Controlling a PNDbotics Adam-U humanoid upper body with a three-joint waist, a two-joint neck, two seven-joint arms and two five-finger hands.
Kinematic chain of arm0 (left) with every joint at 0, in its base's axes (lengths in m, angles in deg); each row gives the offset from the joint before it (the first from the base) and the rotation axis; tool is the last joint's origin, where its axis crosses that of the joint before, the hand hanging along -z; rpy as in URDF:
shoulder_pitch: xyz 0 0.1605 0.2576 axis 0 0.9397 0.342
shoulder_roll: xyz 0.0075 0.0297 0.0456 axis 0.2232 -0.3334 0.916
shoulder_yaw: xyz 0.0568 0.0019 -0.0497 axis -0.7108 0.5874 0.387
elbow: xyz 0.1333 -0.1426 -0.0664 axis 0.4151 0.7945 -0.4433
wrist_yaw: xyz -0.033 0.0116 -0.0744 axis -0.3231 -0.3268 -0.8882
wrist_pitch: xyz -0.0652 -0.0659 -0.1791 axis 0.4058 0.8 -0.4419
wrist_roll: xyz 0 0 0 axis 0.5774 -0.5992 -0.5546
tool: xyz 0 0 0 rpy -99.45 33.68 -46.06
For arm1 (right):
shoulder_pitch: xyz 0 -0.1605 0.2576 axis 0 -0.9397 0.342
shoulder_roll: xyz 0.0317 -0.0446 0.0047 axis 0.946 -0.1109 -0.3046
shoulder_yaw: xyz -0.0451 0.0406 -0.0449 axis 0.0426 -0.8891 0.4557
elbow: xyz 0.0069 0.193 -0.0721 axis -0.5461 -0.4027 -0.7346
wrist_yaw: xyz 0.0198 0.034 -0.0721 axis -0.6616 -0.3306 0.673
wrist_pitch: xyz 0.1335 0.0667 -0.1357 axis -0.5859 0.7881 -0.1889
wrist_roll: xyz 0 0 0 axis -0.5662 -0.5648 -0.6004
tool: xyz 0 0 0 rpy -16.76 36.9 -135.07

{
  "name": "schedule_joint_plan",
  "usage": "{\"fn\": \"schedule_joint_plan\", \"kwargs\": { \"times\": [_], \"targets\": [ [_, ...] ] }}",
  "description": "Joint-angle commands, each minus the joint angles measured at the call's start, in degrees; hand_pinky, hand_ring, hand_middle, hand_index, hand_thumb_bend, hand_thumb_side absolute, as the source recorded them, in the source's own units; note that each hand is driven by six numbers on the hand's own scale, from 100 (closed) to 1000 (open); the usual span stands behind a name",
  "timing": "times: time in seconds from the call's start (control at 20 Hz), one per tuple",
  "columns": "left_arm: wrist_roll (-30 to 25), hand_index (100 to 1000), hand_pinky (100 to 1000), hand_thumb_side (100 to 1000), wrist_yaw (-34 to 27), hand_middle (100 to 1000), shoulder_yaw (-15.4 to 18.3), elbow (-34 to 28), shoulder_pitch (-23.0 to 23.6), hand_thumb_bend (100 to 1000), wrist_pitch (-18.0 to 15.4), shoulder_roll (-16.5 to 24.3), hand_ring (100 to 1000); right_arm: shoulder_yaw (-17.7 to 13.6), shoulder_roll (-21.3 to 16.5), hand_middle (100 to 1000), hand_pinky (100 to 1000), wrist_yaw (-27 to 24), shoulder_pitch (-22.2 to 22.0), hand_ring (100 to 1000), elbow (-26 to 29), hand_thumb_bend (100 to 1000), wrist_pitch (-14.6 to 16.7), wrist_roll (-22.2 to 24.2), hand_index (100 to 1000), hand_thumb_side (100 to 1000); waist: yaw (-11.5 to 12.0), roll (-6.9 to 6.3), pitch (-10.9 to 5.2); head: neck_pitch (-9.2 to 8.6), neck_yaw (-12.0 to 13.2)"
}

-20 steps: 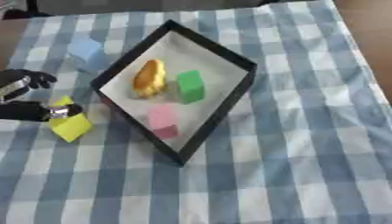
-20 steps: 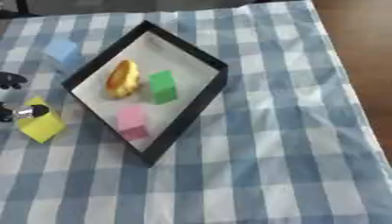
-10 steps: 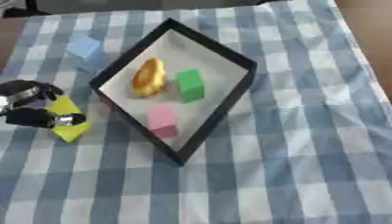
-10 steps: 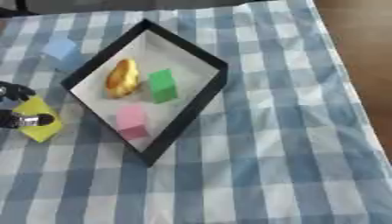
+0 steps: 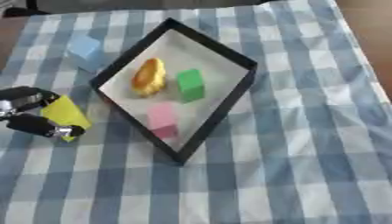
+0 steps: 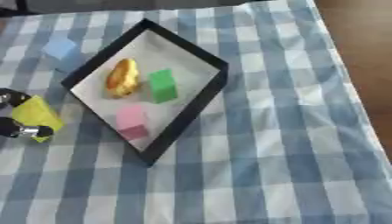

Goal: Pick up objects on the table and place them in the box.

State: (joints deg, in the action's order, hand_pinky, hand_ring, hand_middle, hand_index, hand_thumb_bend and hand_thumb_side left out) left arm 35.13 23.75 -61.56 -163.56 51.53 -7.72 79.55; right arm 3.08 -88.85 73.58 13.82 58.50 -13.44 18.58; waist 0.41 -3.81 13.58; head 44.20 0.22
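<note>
At the left edge of the frame the robot's left hand [image 5: 27, 114] has its fingers [image 5: 38, 126] curled round a yellow block [image 5: 64, 113], pinching it from above and below; the block sits tilted, just left of the box's near-left wall. Whether it is lifted off the cloth or still touching it cannot be told.

The black box [image 5: 224, 101] lies turned like a diamond in the upper middle of the frame, on a blue-and-white checked cloth [image 5: 291, 148] that covers the surface. Inside it are three things, apart from one another — a yellow-orange rounded object [image 5: 149, 77] toward the upper left, a green block [image 5: 190, 84] just right of it, and a pink block [image 5: 162, 119] lower down.

A light blue block [image 5: 85, 49] rests on the cloth at the upper left, outside the box.
</note>
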Motion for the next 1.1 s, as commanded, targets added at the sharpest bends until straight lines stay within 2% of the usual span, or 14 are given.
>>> {"fn": "schedule_joint_plan", "kwargs": {
  "times": [0.05,0.1,0.15,0.2,0.25,0.3,0.4,0.45,0.55,0.65,0.85,1.1],
  "targets": [
    [-0.61,895,903,543,0.17,772,0.43,0.09,-0.44,615,-0.06,1.45,852,-0.48,-0.62,615,876,0.48,0.07,818,1.02,100,-0.19,-0.01,797,767,-0.05,-0.54,0.40,-0.08,0.21],
    [-0.65,891,896,520,0.08,767,0.44,0.21,-0.48,599,0.03,1.37,847,-0.48,-0.61,615,876,0.48,0.08,818,1.02,100,-0.19,0.01,797,767,-0.07,-0.53,0.40,-0.08,0.19],
    [-0.48,868,858,386,-0.06,735,0.55,0.32,-0.54,471,0.28,1.28,816,-0.48,-0.59,615,876,0.50,0.06,818,1.02,100,-0.20,0.03,797,767,-0.09,-0.53,0.38,-0.08,0.13],
    [-0.07,864,852,373,-0.29,730,0.72,0.32,-0.60,457,0.65,1.17,811,-0.48,-0.56,615,876,0.53,0.01,818,1.02,100,-0.21,0.05,797,767,-0.09,-0.52,0.37,-0.08,0.09],
    [0.42,836,811,266,-0.74,687,0.94,0.14,-0.62,338,1.00,1.04,777,-0.50,-0.51,615,876,0.58,-0.05,818,1.02,100,-0.23,0.06,798,770,-0.08,-0.51,0.36,-0.08,0.04],
    [1.03,809,776,199,-1.38,651,1.27,-0.25,-0.60,270,1.42,0.95,746,-0.51,-0.45,615,876,0.64,-0.11,818,1.02,100,-0.27,0.06,798,770,-0.05,-0.50,0.35,-0.08,-0.02],
    [2.50,768,728,114,-3.25,607,2.38,-1.96,-0.44,181,1.99,0.89,702,-0.56,-0.35,615,877,0.78,-0.26,818,1.02,100,-0.33,0.06,798,770,0.05,-0.49,0.32,-0.08,-0.30],
    [3.43,720,682,100,-4.27,560,3.09,-3.12,-0.32,107,2.21,0.99,650,-0.59,-0.31,615,877,0.84,-0.33,818,1.02,100,-0.34,0.05,798,771,0.11,-0.50,0.29,-0.08,-0.51],
    [5.35,655,620,102,-6.03,502,4.32,-5.27,-0.05,100,2.61,1.37,589,-0.65,-0.29,615,877,0.94,-0.45,818,1.02,100,-0.35,0.02,798,771,0.20,-0.54,0.22,-0.08,-0.81],
    [7.47,624,596,151,-7.27,477,5.44,-7.44,0.25,100,2.71,1.87,563,-0.66,-0.30,615,878,0.99,-0.53,818,1.02,100,-0.38,0.04,799,772,0.24,-0.61,0.13,-0.08,-1.15],
    [10.41,614,589,145,-8.60,466,7.76,-12.31,1.12,100,2.17,3.40,552,-0.72,-0.30,616,879,1.06,-0.67,818,1.02,100,-0.47,0.08,799,770,0.26,-0.75,-0.04,-0.08,-2.16],
    [14.36,601,594,100,-5.00,467,13.37,-21.66,-1.16,100,-1.70,4.88,544,-1.01,-0.90,616,879,0.82,-1.02,818,1.02,100,0.31,-0.14,799,752,0.40,-0.75,-0.47,-0.08,-3.88]
  ]
}}
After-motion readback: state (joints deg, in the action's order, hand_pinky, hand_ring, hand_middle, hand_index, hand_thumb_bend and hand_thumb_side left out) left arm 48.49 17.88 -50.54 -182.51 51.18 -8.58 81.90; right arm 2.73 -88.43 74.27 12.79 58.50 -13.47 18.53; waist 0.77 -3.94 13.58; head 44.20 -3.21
